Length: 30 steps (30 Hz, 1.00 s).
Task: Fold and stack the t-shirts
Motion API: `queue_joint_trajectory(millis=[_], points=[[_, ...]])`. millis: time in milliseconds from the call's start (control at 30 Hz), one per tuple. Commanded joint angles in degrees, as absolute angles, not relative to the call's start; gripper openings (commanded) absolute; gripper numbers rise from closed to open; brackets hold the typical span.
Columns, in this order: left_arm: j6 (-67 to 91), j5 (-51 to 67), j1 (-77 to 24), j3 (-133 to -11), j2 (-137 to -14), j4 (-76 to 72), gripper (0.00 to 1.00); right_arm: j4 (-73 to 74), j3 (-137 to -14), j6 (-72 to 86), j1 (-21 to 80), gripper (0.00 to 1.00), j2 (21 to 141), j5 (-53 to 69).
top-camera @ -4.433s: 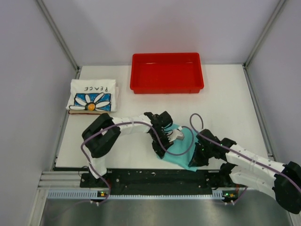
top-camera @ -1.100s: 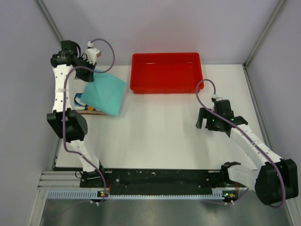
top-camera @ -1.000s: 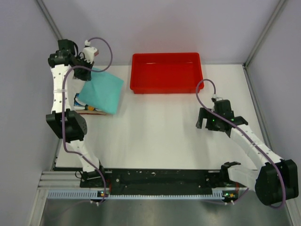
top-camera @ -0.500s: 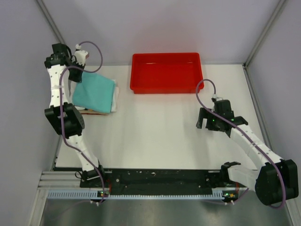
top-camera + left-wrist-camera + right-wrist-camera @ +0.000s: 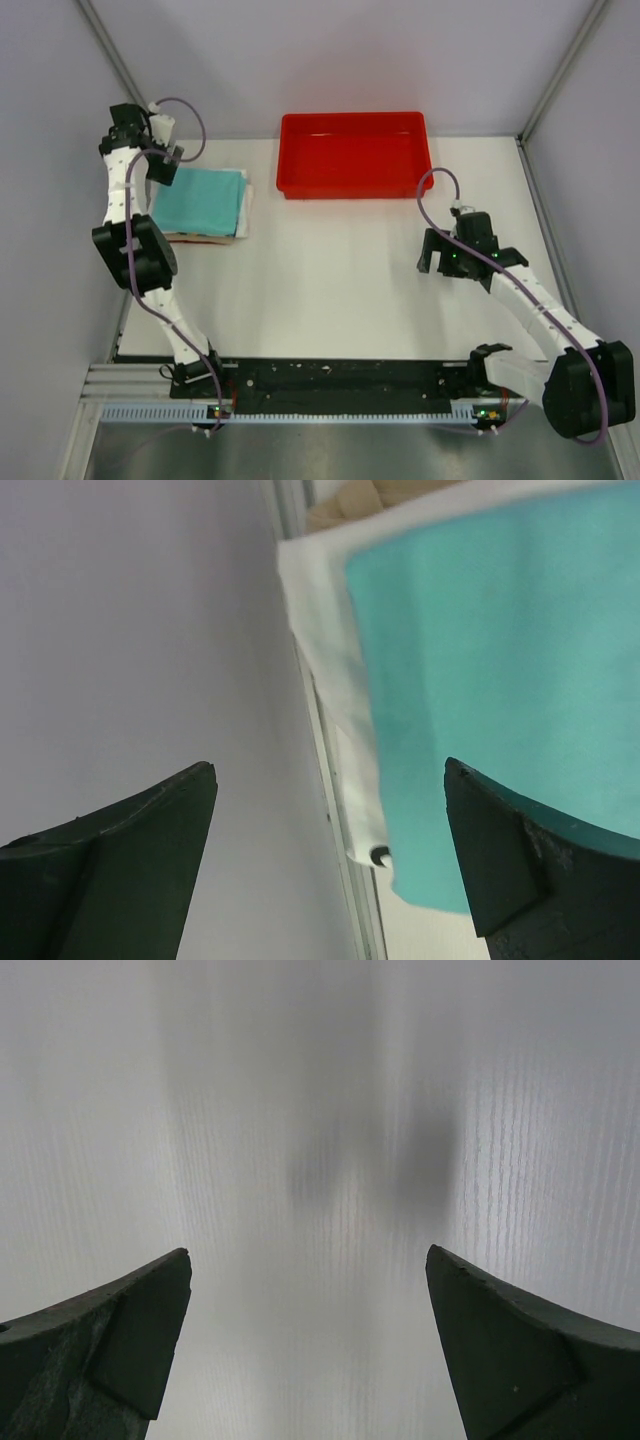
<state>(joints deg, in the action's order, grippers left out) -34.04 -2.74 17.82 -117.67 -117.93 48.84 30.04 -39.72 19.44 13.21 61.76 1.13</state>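
The folded teal t-shirt [image 5: 203, 198] lies flat at the far left corner of the table [image 5: 340, 285]. Beneath it, the white t-shirt [image 5: 325, 680] shows only its edges.

The white table [image 5: 330, 290] bears a red tray [image 5: 355, 190] and stacked t-shirts [image 5: 200, 200].

Robot lab cell, white panels [image 5: 330, 50], table [image 5: 340, 290]

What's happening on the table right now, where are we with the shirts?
The teal t-shirt lies folded on top of the white t-shirt at the far-left side of the table, so the two are stacked. The left gripper is at the stack's left edge with its jaws open, holding nothing. The right gripper hangs open over bare table on the right, also holding nothing. The red tray sits at the back, untouched by either arm.
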Motion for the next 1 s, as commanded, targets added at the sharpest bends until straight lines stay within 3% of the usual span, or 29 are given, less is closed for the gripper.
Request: queue_joint_trajectory(millis=[0,333,633,833,967], points=[[-36.0,-0.3,14.8,-107.9,-105.2,45.8,0.99,28.8,-39.4,18.5,12.9,0.99,59.3,0.5],[-34.1,18.1,6.4,-77.9,-80.6,49.5,0.99,28.5,-39.2,18.4,12.8,0.99,54.6,0.3],[-34.2,30.1,3.7,-49.0,-58.0,37.6,0.99,24.8,-35.7,18.5,12.9,0.99,48.0,-2.5],[-24.9,29.3,3.7,-36.8,-55.6,25.9,0.99,22.2,-33.3,18.6,12.9,0.99,44.3,-4.1],[-22.9,24.2,3.8,-36.5,-58.9,24.2,0.99,21.6,-32.3,18.5,12.8,0.99,43.0,-4.7]])
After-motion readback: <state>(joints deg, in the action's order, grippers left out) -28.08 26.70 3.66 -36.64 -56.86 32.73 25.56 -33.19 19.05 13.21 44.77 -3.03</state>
